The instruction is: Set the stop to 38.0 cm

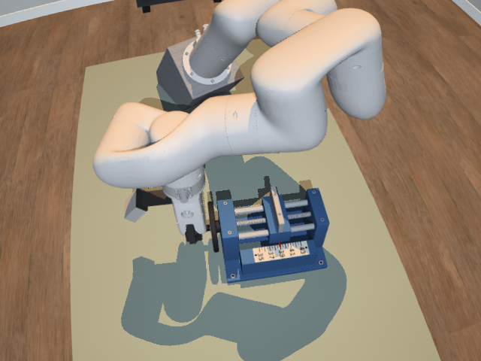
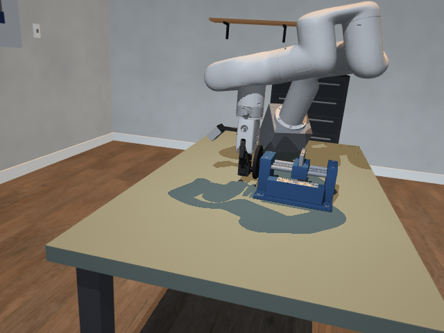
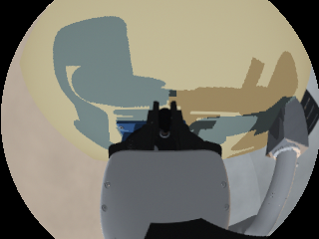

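A blue frame (image 1: 319, 229) (image 2: 263, 172) (image 3: 129, 126) carries rods, a screw and a sliding blue block with an upright metal stop (image 1: 277, 210) (image 2: 302, 157). The block's red pointer (image 1: 279, 244) is near the 39 mark on the white scale (image 1: 276, 254) (image 2: 304, 183); the exact reading cannot be told. A dark handwheel (image 1: 213, 233) (image 2: 257, 163) stands upright at the frame's left end. My gripper (image 1: 194, 237) (image 2: 243, 170) (image 3: 164, 109) points down just left of the wheel, its black fingers closed around the handwheel's dark handle (image 3: 164, 116). The fingers partly hide the handle.
The frame stands on the mat-coloured table top (image 1: 116, 241) (image 2: 161, 243). A grey block with a dark arm (image 1: 134, 210) (image 2: 215, 133) is behind and left of my gripper. My arm's pedestal (image 1: 170, 74) (image 2: 292, 141) is at the back.
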Motion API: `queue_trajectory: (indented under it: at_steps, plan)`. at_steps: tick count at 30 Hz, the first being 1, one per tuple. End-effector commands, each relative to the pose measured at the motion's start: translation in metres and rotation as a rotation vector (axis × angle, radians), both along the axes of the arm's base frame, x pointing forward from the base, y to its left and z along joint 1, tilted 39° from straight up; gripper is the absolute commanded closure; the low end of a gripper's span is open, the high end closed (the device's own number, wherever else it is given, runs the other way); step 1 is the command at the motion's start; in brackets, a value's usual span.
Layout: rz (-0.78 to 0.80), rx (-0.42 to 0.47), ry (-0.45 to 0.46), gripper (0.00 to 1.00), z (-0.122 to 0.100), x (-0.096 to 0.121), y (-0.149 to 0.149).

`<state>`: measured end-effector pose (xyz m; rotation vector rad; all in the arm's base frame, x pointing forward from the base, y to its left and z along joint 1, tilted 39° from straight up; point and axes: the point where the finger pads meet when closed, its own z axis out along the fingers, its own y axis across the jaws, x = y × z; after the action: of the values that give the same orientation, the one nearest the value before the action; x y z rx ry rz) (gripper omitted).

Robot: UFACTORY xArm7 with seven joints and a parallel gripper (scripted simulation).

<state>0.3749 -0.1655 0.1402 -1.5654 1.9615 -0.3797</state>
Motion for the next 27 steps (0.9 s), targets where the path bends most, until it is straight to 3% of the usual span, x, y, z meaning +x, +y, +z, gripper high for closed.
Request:
queue_trajectory:
  at_steps: [1,27]
  plan:
    - [-0.002,-0.001,-0.001,0.94,0.001,-0.002,-0.001]
    - [-0.002,-0.001,-0.001,0.94,0.004,-0.018,0.001]
